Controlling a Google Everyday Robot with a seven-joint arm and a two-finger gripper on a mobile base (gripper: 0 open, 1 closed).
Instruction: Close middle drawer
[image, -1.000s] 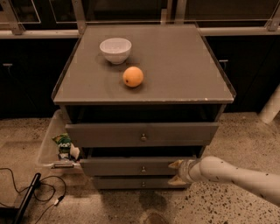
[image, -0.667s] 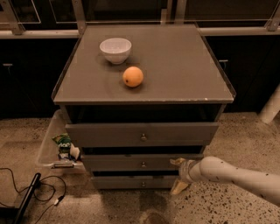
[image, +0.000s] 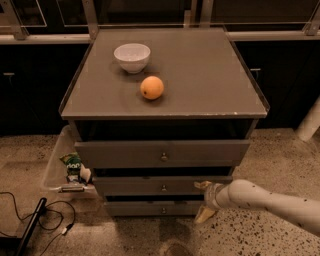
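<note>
The grey cabinet has three like drawers. The middle drawer with its small brass knob stands out a little, with a dark gap above it. The top drawer stands out further. The bottom drawer sits lowest and furthest back. My gripper, on the white arm coming from the right, is at the right end of the middle drawer's front. Its fingers are spread: one touches the drawer's front, and the other finger hangs down in front of the bottom drawer. It holds nothing.
A white bowl and an orange sit on the cabinet top. A clear plastic bin with a snack bag stands left of the cabinet. Cables lie on the floor at left. A white post stands at right.
The gripper's fingers have spread, with the lower finger now hanging in front of the bottom drawer. The middle drawer's front has moved in a little.
</note>
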